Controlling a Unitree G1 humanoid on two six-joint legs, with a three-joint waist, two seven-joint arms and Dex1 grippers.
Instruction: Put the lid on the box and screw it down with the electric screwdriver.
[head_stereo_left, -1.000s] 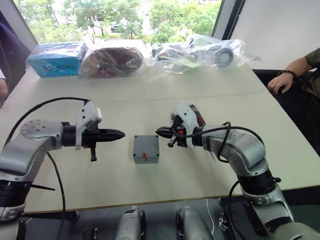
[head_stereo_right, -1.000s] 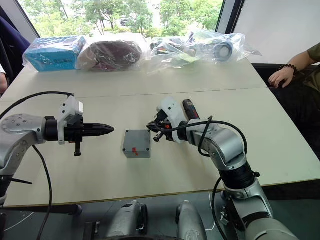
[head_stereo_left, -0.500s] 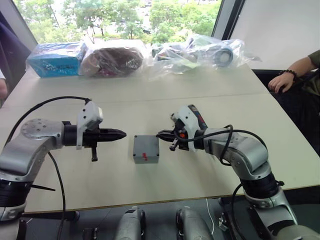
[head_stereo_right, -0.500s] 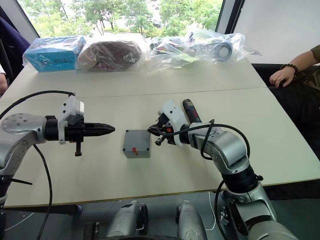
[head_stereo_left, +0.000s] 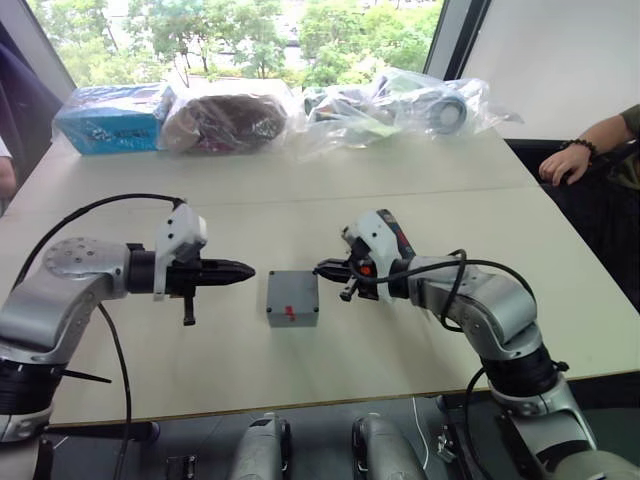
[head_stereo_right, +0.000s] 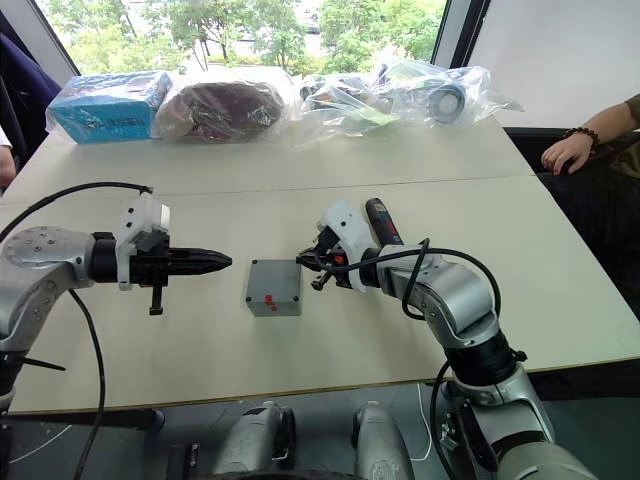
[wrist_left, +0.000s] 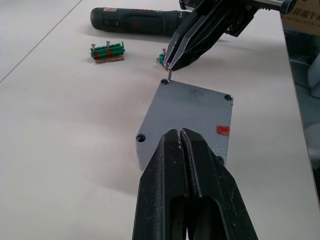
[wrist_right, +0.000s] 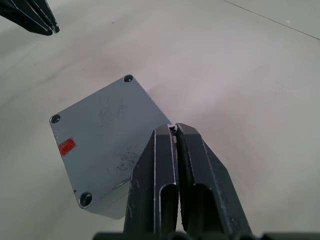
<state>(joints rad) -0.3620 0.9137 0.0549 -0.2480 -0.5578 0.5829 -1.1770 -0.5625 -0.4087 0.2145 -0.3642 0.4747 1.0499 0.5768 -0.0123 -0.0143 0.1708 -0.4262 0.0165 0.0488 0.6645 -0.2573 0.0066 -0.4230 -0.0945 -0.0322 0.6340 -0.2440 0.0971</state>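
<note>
Right pincer (wrist_left: 170, 64) pinches a tiny screw (wrist_left: 169, 75) over the lid's (wrist_left: 192, 117) corner; left pincer (wrist_left: 180, 135) closed empty.

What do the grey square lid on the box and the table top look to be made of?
The flat grey square lid looks like matt painted or cast metal, though plastic is possible: dull sheen, scuff marks, dark corner holes. The pale beige table top looks like smooth laminate: even, faintly glossy, no grain.

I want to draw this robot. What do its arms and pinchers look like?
Both arms are rounded silver-grey metal with loose black cables looping over them. Each wrist has a white block. The left gripper and the right gripper each end in two slim black fingers tapering to a point.
</note>
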